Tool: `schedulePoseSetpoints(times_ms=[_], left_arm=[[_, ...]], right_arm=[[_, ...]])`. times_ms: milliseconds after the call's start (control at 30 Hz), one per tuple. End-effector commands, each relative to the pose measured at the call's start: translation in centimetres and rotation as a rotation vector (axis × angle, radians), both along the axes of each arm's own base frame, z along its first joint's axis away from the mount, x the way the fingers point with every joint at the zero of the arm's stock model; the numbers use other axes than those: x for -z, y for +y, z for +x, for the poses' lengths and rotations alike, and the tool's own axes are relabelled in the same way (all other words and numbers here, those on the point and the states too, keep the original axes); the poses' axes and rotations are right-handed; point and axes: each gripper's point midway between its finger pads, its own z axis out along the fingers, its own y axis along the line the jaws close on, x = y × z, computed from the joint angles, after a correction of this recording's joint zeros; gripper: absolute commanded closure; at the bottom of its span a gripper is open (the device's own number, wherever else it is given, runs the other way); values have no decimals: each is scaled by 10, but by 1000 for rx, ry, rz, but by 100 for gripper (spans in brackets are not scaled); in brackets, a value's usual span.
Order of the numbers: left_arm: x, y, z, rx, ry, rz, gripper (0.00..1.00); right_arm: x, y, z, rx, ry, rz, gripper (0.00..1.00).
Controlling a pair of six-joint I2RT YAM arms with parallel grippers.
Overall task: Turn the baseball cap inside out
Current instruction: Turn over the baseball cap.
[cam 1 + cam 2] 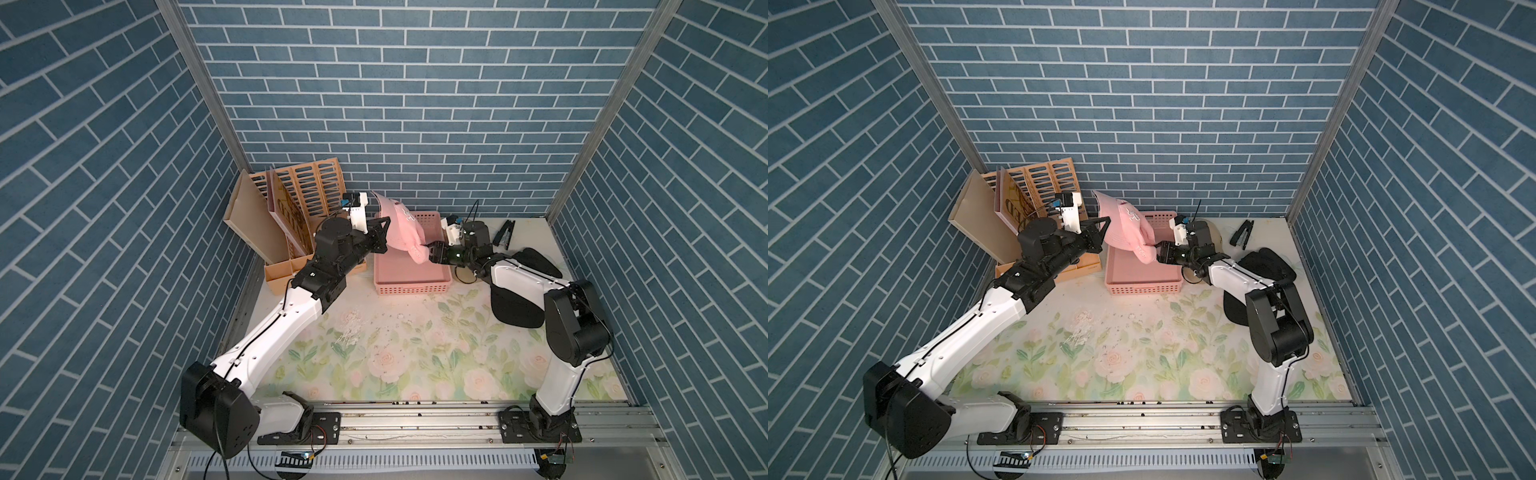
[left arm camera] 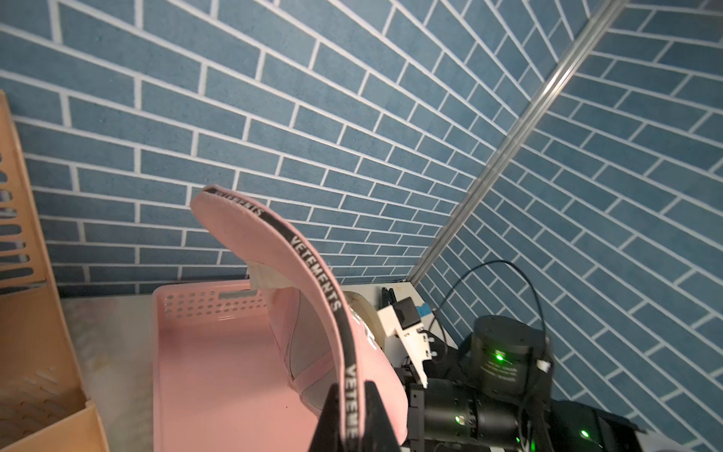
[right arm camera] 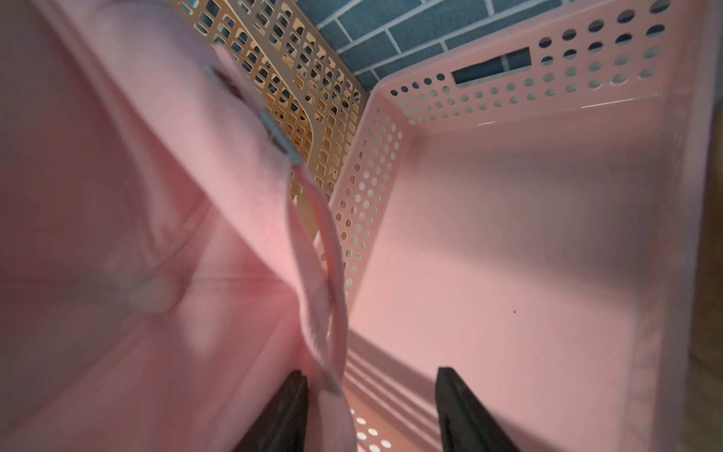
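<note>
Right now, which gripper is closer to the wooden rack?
Left. The left gripper, shut on the brim of the pink cap, is right beside the rack. The right gripper, open at the cap's other end, hangs over the far side of the basket.

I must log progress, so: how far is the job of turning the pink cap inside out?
Done: the pink baseball cap is lifted over the pink basket. In hand: left gripper pinches its black lettered band; right gripper is open at the crown. Left: crown embroidery faces outward, so inversion remains.
</note>
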Motion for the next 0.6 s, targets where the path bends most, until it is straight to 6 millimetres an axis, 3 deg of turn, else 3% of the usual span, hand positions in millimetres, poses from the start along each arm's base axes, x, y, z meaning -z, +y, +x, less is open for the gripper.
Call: schedulePoseSetpoints(times_ms=[0, 100, 167, 367, 567], left_arm=[[-26, 18, 12, -107, -25, -115, 100], [-20, 30, 19, -192, 8, -123, 100], [-15, 35, 24, -234, 40, -123, 100], [3, 31, 39, -273, 159, -187, 100], [2, 23, 39, -281, 200, -240, 100]], right_arm=[[-41, -19, -10, 38, -127, -75, 39], [-58, -38, -18, 99, -210, -151, 35], [-75, -36, -33, 92, -299, -190, 31], [-117, 2, -78, 46, -548, -307, 27], [-135, 36, -115, 8, -829, -338, 25]])
